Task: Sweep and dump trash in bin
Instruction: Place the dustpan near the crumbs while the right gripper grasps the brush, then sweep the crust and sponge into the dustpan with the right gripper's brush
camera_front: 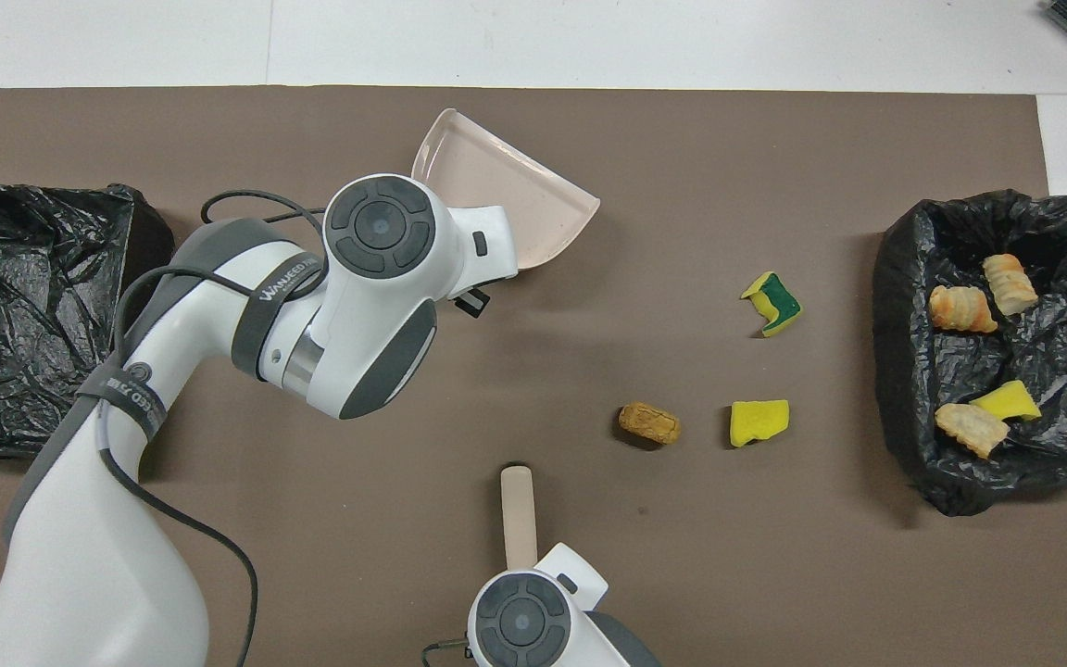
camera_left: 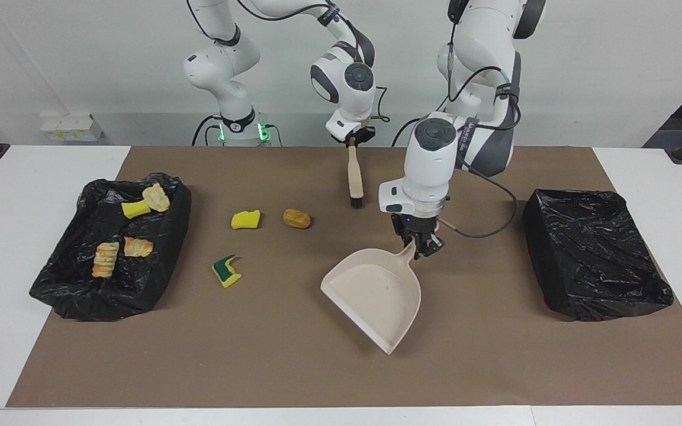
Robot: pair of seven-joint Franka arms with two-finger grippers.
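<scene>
My left gripper (camera_left: 422, 247) is shut on the handle of the beige dustpan (camera_left: 376, 294), held up over the middle of the mat with its mouth turned toward the right arm's end. My right gripper (camera_left: 352, 142) is shut on the top of the beige brush (camera_left: 354, 177), whose bristles point down at the mat. Three pieces of trash lie loose on the mat: a brown bread chunk (camera_left: 296, 218), a yellow sponge (camera_left: 245, 219) and a green-and-yellow sponge (camera_left: 226, 271). The black-lined bin (camera_left: 63, 284) at the right arm's end holds several scraps. In the overhead view the dustpan (camera_front: 506, 204) juts out from under the left hand.
A second black-lined bin (camera_left: 595, 254) stands at the left arm's end with nothing showing in it. A brown mat (camera_left: 495, 367) covers the table. The left arm's cable (camera_left: 483, 231) hangs beside the dustpan handle.
</scene>
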